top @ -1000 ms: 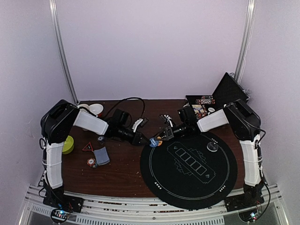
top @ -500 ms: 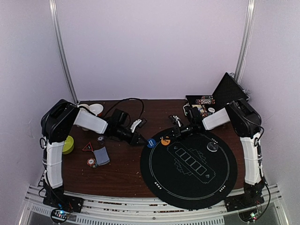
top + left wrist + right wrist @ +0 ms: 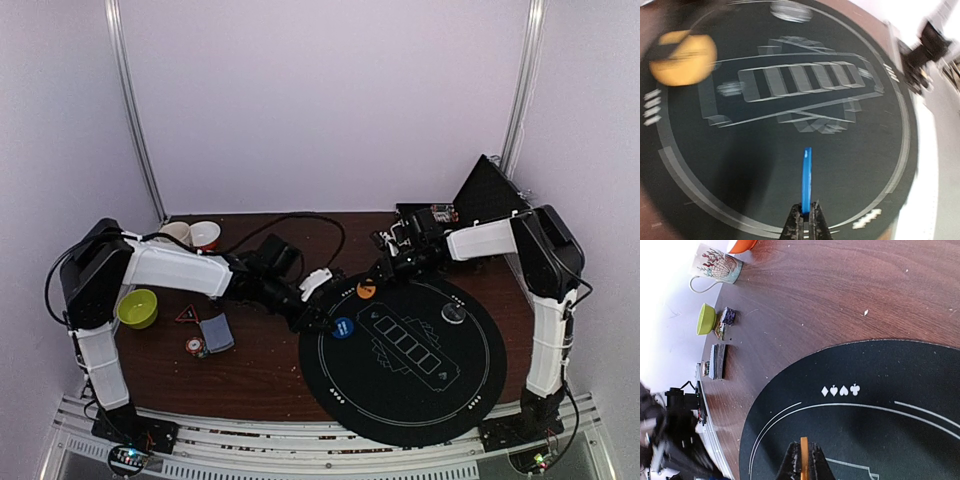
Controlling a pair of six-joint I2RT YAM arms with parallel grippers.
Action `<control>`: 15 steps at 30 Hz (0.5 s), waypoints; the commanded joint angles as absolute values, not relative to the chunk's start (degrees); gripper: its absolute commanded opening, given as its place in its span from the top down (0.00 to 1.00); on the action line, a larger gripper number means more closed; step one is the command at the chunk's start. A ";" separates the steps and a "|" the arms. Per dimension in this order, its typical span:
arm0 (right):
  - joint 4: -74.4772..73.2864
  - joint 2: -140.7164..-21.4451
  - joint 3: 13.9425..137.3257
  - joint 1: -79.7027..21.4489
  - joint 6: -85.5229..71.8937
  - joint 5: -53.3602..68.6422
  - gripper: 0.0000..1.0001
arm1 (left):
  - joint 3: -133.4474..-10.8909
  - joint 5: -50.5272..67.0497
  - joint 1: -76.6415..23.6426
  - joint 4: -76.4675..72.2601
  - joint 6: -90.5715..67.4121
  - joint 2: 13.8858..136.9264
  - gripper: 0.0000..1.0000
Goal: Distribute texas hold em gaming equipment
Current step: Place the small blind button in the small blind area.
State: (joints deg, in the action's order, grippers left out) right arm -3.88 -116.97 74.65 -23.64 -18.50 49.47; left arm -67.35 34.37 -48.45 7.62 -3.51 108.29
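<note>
Compared with a second ago, the left arm (image 3: 180,268) is stretching farther out, carrying the blue disc (image 3: 343,327) from the black mat's (image 3: 400,392) left rim to just inside its white ring. The right arm (image 3: 485,240) is drawing the orange disc (image 3: 366,289) back toward the mat's far rim. The left arm is lying low and long toward the mat, and the right forearm is pointing leftward along the mat's far edge. The left gripper (image 3: 806,216) is pinching the blue disc, seen edge-on as a thin bright sliver. The right gripper (image 3: 803,463) is pinching the orange disc likewise. A blurred orange patch in the left wrist view is probably that same disc.
</note>
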 commanded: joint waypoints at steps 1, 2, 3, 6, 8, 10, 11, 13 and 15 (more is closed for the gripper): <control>-11.64 -111.61 75.63 -23.14 -15.28 44.86 1.00 | -68.31 31.11 -54.93 11.16 -3.37 106.83 1.00; -12.70 -110.67 75.45 -23.07 -14.76 44.54 1.00 | -68.46 30.08 -56.40 11.12 -3.99 106.91 1.00; -13.67 -109.52 75.23 -23.03 -14.15 44.22 1.00 | -68.42 29.04 -57.72 10.78 -4.94 107.31 1.00; -15.54 -106.71 73.78 -23.03 -13.13 42.77 1.00 | -68.42 27.63 -61.12 9.50 -7.67 109.00 1.00; -15.98 -104.80 72.48 -23.03 -13.38 42.19 1.00 | -69.22 27.27 -63.24 8.84 -8.95 110.60 1.00; -15.36 -102.96 71.05 -23.03 -14.12 41.76 1.00 | -71.45 27.52 -65.82 8.80 -9.30 112.80 1.00; -15.10 -102.20 70.37 -23.03 -14.38 41.46 1.00 | -72.84 27.70 -67.16 9.12 -9.52 113.99 1.00; -15.06 -101.01 69.78 -23.03 -14.72 40.91 1.00 | -75.42 29.13 -69.56 9.52 -10.35 116.02 1.00; -15.63 -100.36 69.70 -23.03 -15.23 40.17 1.00 | -76.47 31.19 -71.23 8.39 -11.63 117.06 1.00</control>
State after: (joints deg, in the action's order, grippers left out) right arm -13.52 -102.37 70.81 -23.33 -14.83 42.61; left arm -73.01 28.64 -67.77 10.50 -8.84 115.24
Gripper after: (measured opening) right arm 0.046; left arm 0.014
